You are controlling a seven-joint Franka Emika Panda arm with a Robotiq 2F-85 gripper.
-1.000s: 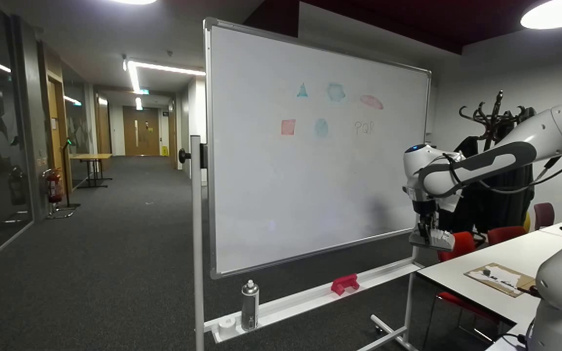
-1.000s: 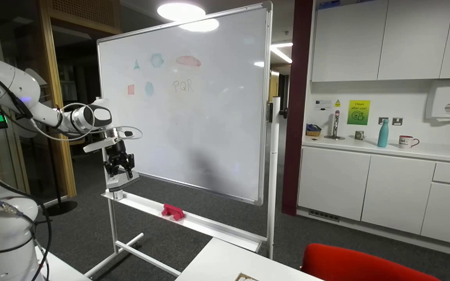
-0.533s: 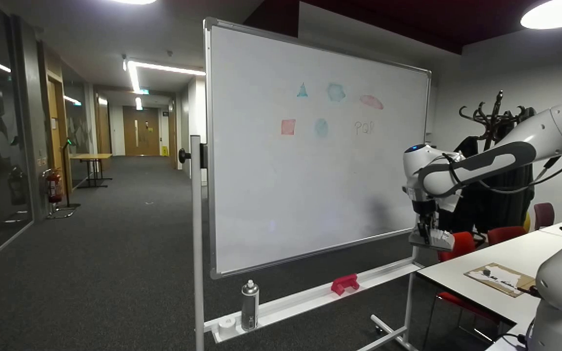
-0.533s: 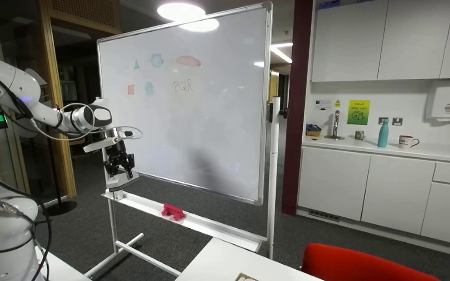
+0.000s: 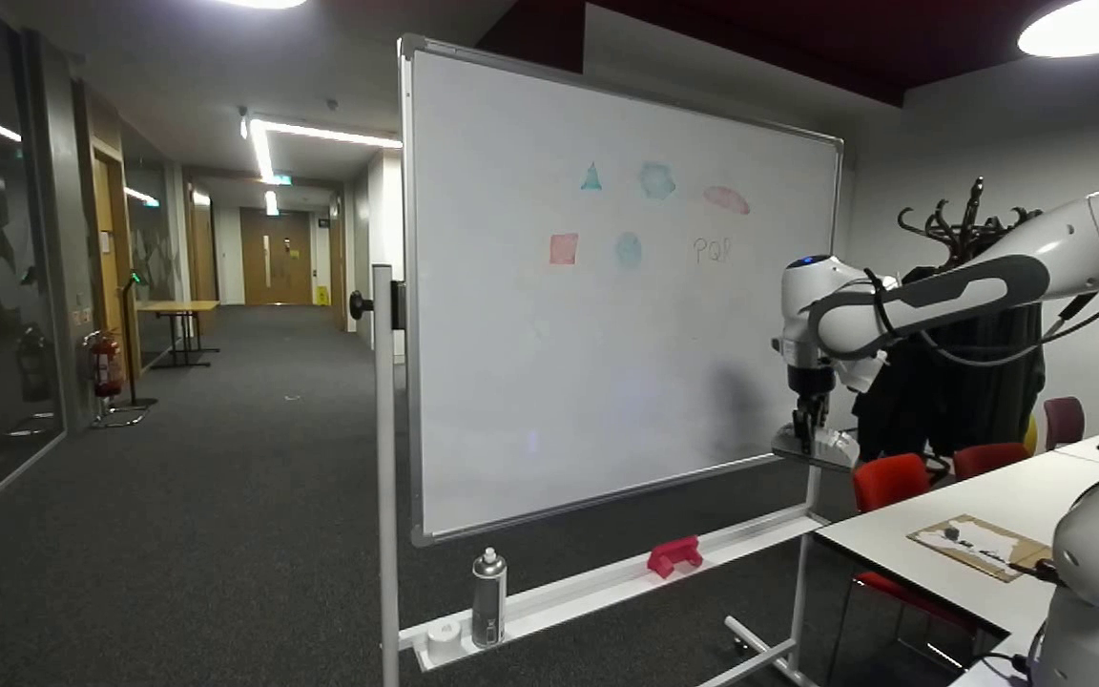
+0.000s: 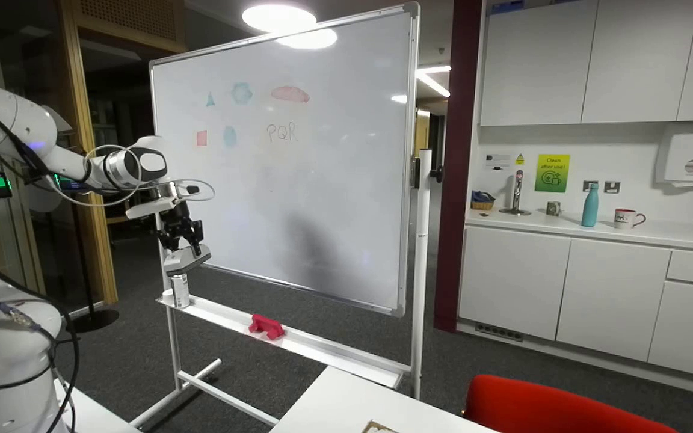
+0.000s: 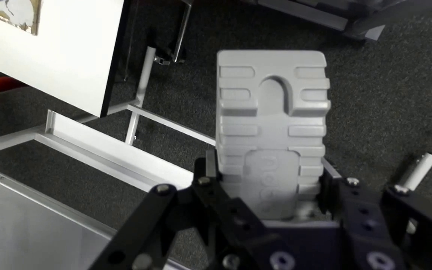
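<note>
Okay, we have the gripper (image 7: 269, 170) clenched on a grey eraser (image 7: 272, 127), fingers (image 7: 211, 165) pressed to its long sides. Wrist view: eraser sticks out toward 12 o'clock with dark carpet (image 7: 381, 112) below; whiteboard (image 7: 43, 228) at 8 o'clock, white tray (image 7: 118, 152) near 9, white table (image 7: 69, 52) at 10. We see the eraser hanging in the air, apart from the board.

In an exterior view we put gripper plus eraser at 4 o'clock from board centre, with faded red and blue shapes (image 5: 564, 249) and the letters PQR (image 5: 713, 251) around 12 on the board. Same view, the tray carries a spray can (image 5: 489, 606) and a white roll (image 5: 443, 639) side by side at 7, and a red bracket (image 5: 674, 556) near 6.

In an exterior view we also see the eraser just above the can by line of sight, gripper between 7 and 8 o'clock from board centre; teal bottle (image 6: 590, 207) and mug (image 6: 624, 218) stand on the counter (image 6: 683, 231) at 3.
</note>
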